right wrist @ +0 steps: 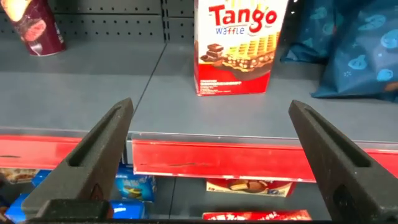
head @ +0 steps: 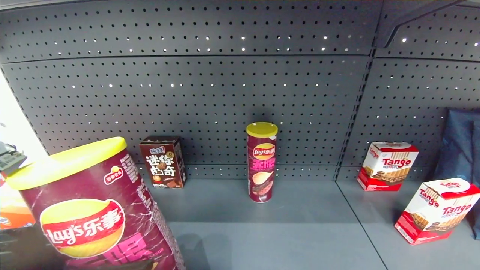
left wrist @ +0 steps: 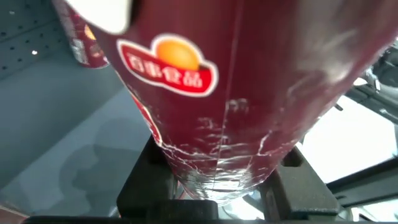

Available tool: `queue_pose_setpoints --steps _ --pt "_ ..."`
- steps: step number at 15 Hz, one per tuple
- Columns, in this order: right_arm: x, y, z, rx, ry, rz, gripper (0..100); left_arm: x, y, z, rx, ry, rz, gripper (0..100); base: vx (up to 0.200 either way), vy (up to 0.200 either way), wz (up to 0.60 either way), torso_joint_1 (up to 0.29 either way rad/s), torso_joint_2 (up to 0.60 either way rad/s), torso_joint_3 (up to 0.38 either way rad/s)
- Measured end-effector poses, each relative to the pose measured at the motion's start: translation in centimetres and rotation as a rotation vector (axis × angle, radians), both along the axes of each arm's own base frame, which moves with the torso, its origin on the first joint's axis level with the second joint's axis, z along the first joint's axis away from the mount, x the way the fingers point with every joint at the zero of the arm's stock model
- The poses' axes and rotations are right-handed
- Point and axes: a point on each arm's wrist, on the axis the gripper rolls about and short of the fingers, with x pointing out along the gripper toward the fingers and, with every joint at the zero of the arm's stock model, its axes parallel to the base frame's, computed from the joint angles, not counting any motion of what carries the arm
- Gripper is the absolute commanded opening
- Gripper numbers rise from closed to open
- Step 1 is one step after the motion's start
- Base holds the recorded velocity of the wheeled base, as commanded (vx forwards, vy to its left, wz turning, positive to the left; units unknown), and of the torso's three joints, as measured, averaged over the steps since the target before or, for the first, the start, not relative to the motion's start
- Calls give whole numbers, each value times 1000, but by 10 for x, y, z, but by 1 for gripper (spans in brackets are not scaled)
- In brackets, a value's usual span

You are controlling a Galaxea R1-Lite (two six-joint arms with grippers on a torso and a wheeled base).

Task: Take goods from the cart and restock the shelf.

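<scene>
Gripping a maroon chip canister [head: 93, 210] in the left hand [left wrist: 217, 186], fingers [left wrist: 146, 183] tight against both sides of its lower end. Yellow lid on, tilted, held off the surface near the front left corner of the shelf [head: 285, 232].

Spread wide open at the right hand [right wrist: 211, 155], with nothing between. Hanging low before the shelf's front edge, facing the red price strip [right wrist: 217, 160].

Farther in, close to the back edge under the pegboard wall [head: 210, 93]: a brown cookie box [head: 163, 162] toward the left, upright. Then a second chip canister [head: 261, 163] around the middle, upright, lid on, well apart from the box.

Past the seam in the shelf, toward the right: a rear wafer box [head: 388, 166] near the back edge and a front wafer box [head: 437, 210] nearer the front edge, both upright and apart from each other. At the right edge, just beside them, a blue bag [head: 459, 142] against the wall.

Below the price strip, more packaged goods [right wrist: 134, 186] on a lower level.
</scene>
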Motion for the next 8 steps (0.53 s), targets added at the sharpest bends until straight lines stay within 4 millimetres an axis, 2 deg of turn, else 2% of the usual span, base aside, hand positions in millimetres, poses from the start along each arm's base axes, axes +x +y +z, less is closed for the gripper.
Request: queue_pose_setpoints --steps 5,6,8 --pt "0 -1 2 37 -6 -38 100 -3 2 -14 19 37 6 0 0 0 0 0 0 0" --pt "-3 -1 11 79 -33 -48 100 -4 3 -16 21 40 9 0 0 0 0 0 0 0" --pt "-10 -1 42 124 -45 4 100 -5 7 -19 27 40 34 0 0 0 0 0 0 0"
